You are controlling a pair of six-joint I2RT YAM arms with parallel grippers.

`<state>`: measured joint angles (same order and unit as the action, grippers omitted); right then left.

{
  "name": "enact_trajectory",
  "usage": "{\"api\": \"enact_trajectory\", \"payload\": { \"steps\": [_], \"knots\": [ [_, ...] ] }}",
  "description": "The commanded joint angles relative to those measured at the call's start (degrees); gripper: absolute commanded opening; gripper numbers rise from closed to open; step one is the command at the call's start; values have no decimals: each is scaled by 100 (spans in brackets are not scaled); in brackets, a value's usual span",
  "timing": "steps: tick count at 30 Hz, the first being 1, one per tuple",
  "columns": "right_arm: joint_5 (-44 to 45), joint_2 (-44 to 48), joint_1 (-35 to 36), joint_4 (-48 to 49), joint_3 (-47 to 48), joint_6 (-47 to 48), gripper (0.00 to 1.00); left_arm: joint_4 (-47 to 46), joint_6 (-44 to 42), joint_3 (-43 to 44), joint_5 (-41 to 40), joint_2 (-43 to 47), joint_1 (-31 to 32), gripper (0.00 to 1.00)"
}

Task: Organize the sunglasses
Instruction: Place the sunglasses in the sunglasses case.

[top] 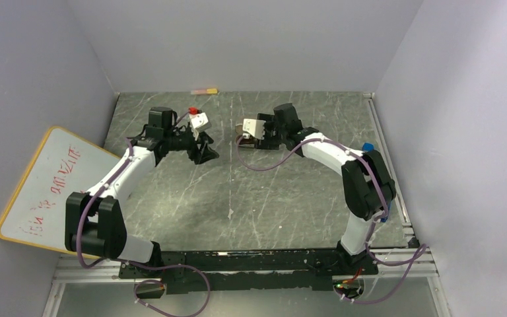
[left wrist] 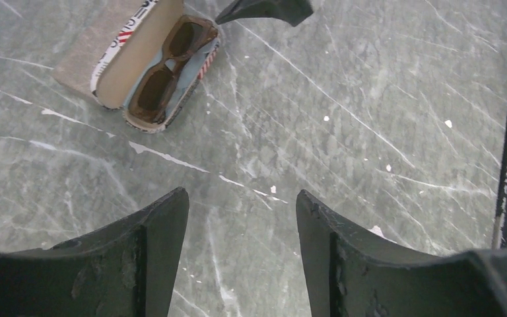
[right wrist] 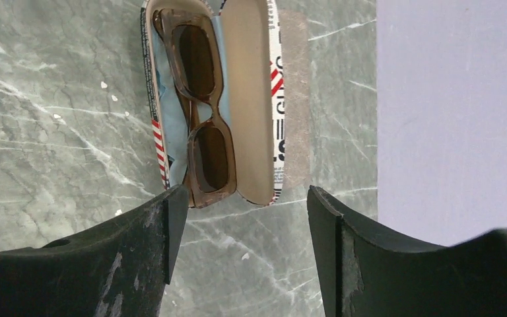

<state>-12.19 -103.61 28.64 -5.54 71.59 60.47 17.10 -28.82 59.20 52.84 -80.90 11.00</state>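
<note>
The brown-amber sunglasses [right wrist: 201, 105] lie folded in an open printed case [right wrist: 254, 99], on a light-blue cloth lining. My right gripper [right wrist: 244, 191] is open and empty, its fingertips just short of the case's near end. In the left wrist view the same case [left wrist: 122, 63] with the sunglasses [left wrist: 168, 69] lies at the upper left, with a right fingertip [left wrist: 264, 10] beside it. My left gripper [left wrist: 241, 198] is open and empty over bare table. From above, the left gripper [top: 204, 153] is left of the case [top: 245, 142] and the right gripper [top: 243, 134] is at it. The black pair is out of view.
A whiteboard [top: 46, 191] leans at the table's left edge. A small red object [top: 193, 110] sits behind the left gripper. A pink-and-yellow item [top: 204, 90] lies at the back wall. The back wall [right wrist: 455, 99] is close beyond the case.
</note>
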Motion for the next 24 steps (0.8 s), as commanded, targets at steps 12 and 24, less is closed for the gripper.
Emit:
{"api": "enact_trajectory", "payload": {
  "steps": [12,24],
  "knots": [
    [-359,361,-633,-61,49,-3341,69,-144,1804,3681,-311,-3147,104,75],
    [188,-594,-1063,214,365,-4063,30,-209,2429,4414,-640,-4169,288,71]
  ]
}}
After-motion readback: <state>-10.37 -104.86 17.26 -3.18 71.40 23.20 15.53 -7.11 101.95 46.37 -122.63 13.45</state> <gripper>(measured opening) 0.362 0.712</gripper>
